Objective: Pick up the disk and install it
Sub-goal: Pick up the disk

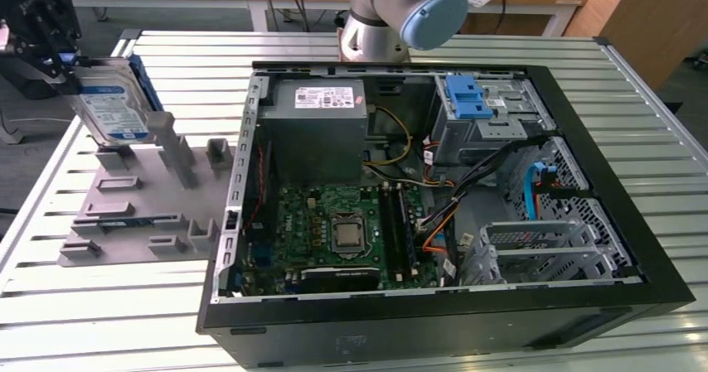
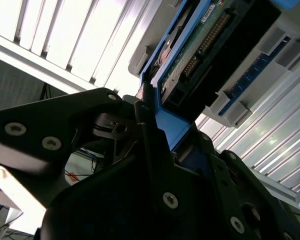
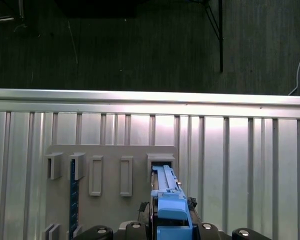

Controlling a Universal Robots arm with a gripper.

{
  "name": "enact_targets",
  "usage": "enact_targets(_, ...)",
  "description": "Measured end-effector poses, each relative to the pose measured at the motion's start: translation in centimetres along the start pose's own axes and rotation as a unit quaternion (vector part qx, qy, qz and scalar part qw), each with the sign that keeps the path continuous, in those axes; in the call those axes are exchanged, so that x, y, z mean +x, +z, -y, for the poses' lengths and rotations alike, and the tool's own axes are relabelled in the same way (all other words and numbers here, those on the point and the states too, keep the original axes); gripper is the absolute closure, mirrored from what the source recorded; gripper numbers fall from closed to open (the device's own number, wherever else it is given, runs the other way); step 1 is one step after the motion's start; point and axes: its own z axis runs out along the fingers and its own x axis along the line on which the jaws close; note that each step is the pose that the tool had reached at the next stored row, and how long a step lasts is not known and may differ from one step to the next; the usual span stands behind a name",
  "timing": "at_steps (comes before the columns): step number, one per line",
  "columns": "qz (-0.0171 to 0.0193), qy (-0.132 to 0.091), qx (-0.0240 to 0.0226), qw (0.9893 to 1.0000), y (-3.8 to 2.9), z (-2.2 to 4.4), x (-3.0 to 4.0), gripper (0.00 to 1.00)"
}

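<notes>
The disk (image 1: pixel 111 107) stands on edge at the exterior view's left, a silver drive with a white-and-blue label in a blue carrier frame. Its lower end is at a slot of the grey fixture plate (image 1: pixel 144 198); I cannot tell whether it still rests in the slot. My black gripper (image 1: pixel 65 57) is shut on the disk's upper end. In the first wrist view the blue frame (image 3: pixel 166 197) runs from my gripper (image 3: pixel 169 231) toward the slot (image 3: pixel 160 162). In the second wrist view the disk's green circuit board (image 2: pixel 200 45) and blue frame (image 2: pixel 165 125) sit against one finger (image 2: pixel 147 130).
The open black computer case (image 1: pixel 619 306) lies at centre and right, holding a grey power-supply box (image 1: pixel 321 107), a motherboard (image 1: pixel 343 231), a metal drive bay with a blue latch (image 1: pixel 473 99) and cables. The arm's base (image 1: pixel 382 16) stands behind the case. The slatted table's edge (image 1: pixel 33 198) is at left.
</notes>
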Motion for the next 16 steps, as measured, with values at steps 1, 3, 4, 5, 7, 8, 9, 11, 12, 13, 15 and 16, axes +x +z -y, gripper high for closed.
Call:
enact_targets(1,0.0,0.0,0.0,1.0,-0.03,0.0,0.0,0.64)
enact_targets(3,0.0,0.0,0.0,1.0,-0.1,0.0,0.0,0.64)
enact_targets(4,0.0,0.0,0.0,1.0,-0.13,0.0,0.0,0.64)
enact_targets(5,0.0,0.0,0.0,1.0,-0.16,0.0,0.0,0.64)
enact_targets(7,0.0,0.0,0.0,1.0,-0.21,0.0,0.0,0.64)
enact_targets(8,0.0,0.0,0.0,1.0,-0.24,0.0,0.0,0.64)
enact_targets(9,0.0,0.0,0.0,1.0,-0.26,-0.01,-0.01,0.64)
enact_targets(11,0.0,0.0,0.0,1.0,-0.32,-0.01,0.0,0.64)
enact_targets(12,0.0,0.0,0.0,1.0,-0.34,-0.01,-0.01,0.64)
enact_targets(13,0.0,0.0,0.0,1.0,-0.38,-0.01,-0.01,0.64)
enact_targets(15,0.0,0.0,0.0,1.0,-0.43,-0.01,-0.01,0.64)
enact_targets(16,0.0,0.0,0.0,1.0,-0.46,-0.01,-0.01,0.64)
